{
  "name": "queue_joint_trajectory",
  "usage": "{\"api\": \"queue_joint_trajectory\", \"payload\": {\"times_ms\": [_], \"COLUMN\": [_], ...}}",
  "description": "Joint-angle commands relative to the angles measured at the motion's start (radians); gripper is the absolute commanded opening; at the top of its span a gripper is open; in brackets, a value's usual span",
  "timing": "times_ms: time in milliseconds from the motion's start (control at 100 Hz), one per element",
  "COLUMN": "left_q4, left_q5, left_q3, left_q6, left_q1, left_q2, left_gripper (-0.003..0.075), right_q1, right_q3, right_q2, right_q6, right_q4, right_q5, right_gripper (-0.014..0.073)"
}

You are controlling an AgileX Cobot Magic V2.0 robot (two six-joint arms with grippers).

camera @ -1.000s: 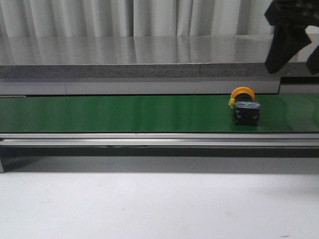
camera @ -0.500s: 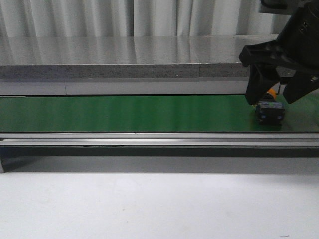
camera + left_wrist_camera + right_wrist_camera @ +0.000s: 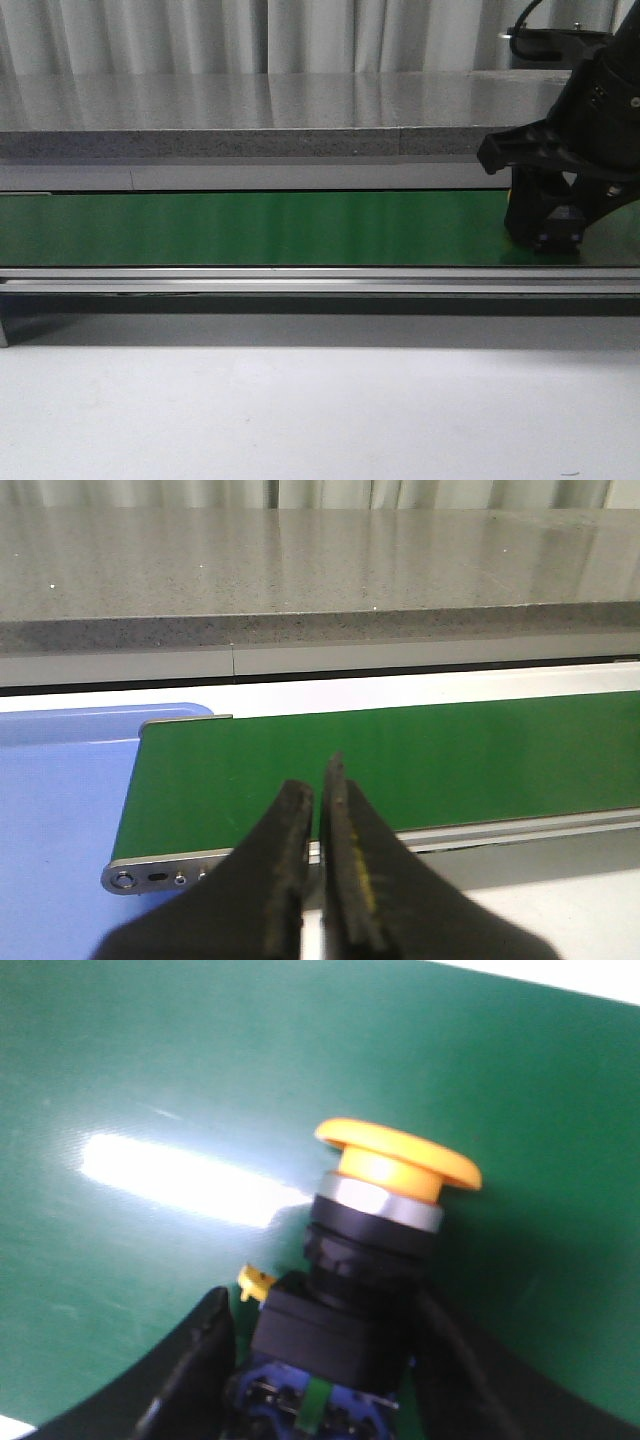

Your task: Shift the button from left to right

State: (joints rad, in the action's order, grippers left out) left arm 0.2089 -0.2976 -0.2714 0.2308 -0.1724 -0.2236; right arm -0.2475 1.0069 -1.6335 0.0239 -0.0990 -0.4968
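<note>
The button point(image 3: 560, 228) is lying on the belt point(image 3: 250, 228) near its right end, between the fingers of my right claw point(image 3: 553, 225). My left claw point(image 3: 318, 880) is held shut back from the belt, facing its left part.

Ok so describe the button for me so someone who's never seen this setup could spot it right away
Find the long green conveyor belt running across the front view, and follow it to its right end, where the right gripper reaches down. The button sits there between its jaws: a dark blocky body with a silver collar and a yellow mushroom cap, the only object on the belt.
</note>
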Motion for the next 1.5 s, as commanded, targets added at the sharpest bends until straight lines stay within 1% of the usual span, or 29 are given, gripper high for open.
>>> {"api": "queue_joint_trajectory", "payload": {"times_ms": [0, 100, 220, 390, 530, 670, 760, 860, 1000, 1120, 1280, 1490], "left_q4": [0.014, 0.014, 0.014, 0.014, 0.014, 0.014, 0.014, 0.014, 0.014, 0.014, 0.014, 0.014], "left_q5": [0.082, 0.082, 0.082, 0.082, 0.082, 0.082, 0.082, 0.082, 0.082, 0.082, 0.082, 0.082], "left_q3": [-0.030, -0.030, -0.030, -0.030, -0.030, -0.030, -0.030, -0.030, -0.030, -0.030, -0.030, -0.030], "left_q6": [0.002, 0.002, 0.002, 0.002, 0.002, 0.002, 0.002, 0.002, 0.002, 0.002, 0.002, 0.002], "left_q1": [-0.010, -0.010, -0.010, -0.010, -0.010, -0.010, -0.010, -0.010, -0.010, -0.010, -0.010, -0.010], "left_q2": [-0.009, -0.009, -0.009, -0.009, -0.009, -0.009, -0.009, -0.009, -0.009, -0.009, -0.009, -0.009], "left_gripper": [0.0005, 0.0005, 0.0005, 0.0005, 0.0005, 0.0005, 0.0005, 0.0005, 0.0005, 0.0005, 0.0005, 0.0005], "right_q1": [0.001, 0.002, 0.011, 0.071, 0.175, 0.312, 0.410, 0.511, 0.619, 0.678, 0.728, 0.751], "right_q3": [0.034, 0.035, 0.058, 0.110, 0.136, 0.138, 0.138, 0.138, 0.138, 0.138, 0.138, 0.138], "right_q2": [0.050, 0.080, 0.130, 0.184, 0.201, 0.198, 0.194, 0.179, 0.133, 0.073, -0.015, -0.101], "right_q6": [-0.005, -0.015, -0.046, -0.097, -0.120, -0.165, -0.173, -0.173, -0.173, -0.173, -0.173, -0.173], "right_q4": [0.005, 0.011, 0.053, 0.087, 0.099, 0.099, 0.099, 0.099, 0.099, 0.099, 0.099, 0.099], "right_q5": [0.011, 0.009, 0.002, -0.047, -0.040, -0.012, 0.002, 0.055, 0.117, 0.138, 0.159, 0.160], "right_gripper": [0.0170, 0.0169, 0.0169, 0.0171, 0.0171, 0.0171, 0.0171, 0.0171, 0.0171, 0.0171, 0.0171, 0.0171]}}
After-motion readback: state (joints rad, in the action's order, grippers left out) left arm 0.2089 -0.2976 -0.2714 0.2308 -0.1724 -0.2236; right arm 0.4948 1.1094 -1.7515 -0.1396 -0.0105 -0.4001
